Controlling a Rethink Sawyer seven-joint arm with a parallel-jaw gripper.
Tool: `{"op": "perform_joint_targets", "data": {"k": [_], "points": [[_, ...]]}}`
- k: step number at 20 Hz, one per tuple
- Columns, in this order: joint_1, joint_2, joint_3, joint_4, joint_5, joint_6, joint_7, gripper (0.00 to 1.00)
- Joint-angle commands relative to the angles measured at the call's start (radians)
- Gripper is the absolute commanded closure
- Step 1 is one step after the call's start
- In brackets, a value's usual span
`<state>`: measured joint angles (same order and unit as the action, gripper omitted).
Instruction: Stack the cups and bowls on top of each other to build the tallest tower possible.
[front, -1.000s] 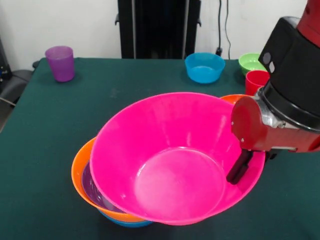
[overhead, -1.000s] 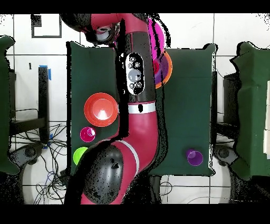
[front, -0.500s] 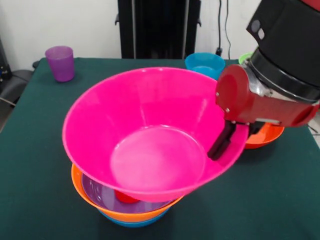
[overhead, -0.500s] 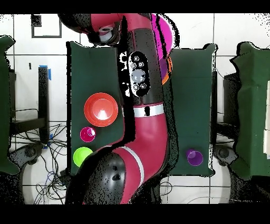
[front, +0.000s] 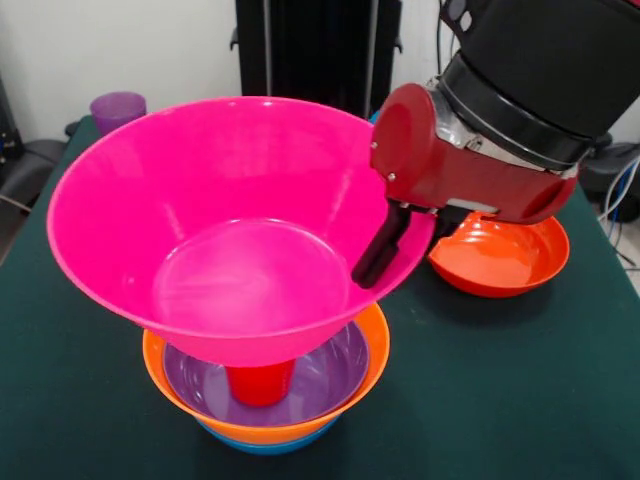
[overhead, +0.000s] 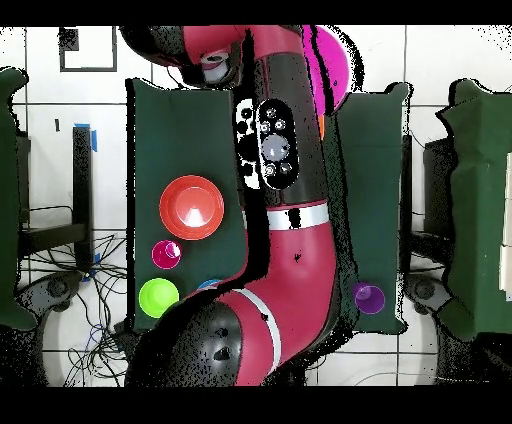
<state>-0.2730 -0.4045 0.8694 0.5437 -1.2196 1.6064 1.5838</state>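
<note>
**Inspector:** Lifted since the earlier frame, the large glossy pink plastic bowl (front: 215, 220) now sits higher and further left in the front view, tilted, clear of the tower (front: 270, 385).

**Clerk:** End effector?

**Inspector:** The red and black gripper (front: 385, 240) is clamped on the pink bowl's right rim, one dark finger (front: 378, 250) inside the wall.

**Clerk:** Task items?

**Inspector:** Lower centre: nested blue, orange and purple bowls with a red plastic cup (front: 260, 382) inside. A red-orange bowl (front: 500, 255) lies right; a translucent purple cup (front: 116, 107) stands upper left.
</note>
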Motion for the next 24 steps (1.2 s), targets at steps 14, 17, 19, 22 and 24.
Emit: {"op": "perform_joint_targets", "data": {"k": [14,17,19,22,24], "points": [[0.051,-0.011,-0.238,0.262,0.035,-0.185,0.019,1.0],[0.063,-0.002,-0.26,0.282,0.042,-0.201,0.034,1.0],[0.073,-0.003,-0.272,0.285,0.048,-0.191,0.031,1.0],[0.088,-0.003,-0.284,0.272,0.057,-0.17,0.023,1.0],[0.096,0.005,-0.29,0.261,0.061,-0.169,0.022,1.0]]}}
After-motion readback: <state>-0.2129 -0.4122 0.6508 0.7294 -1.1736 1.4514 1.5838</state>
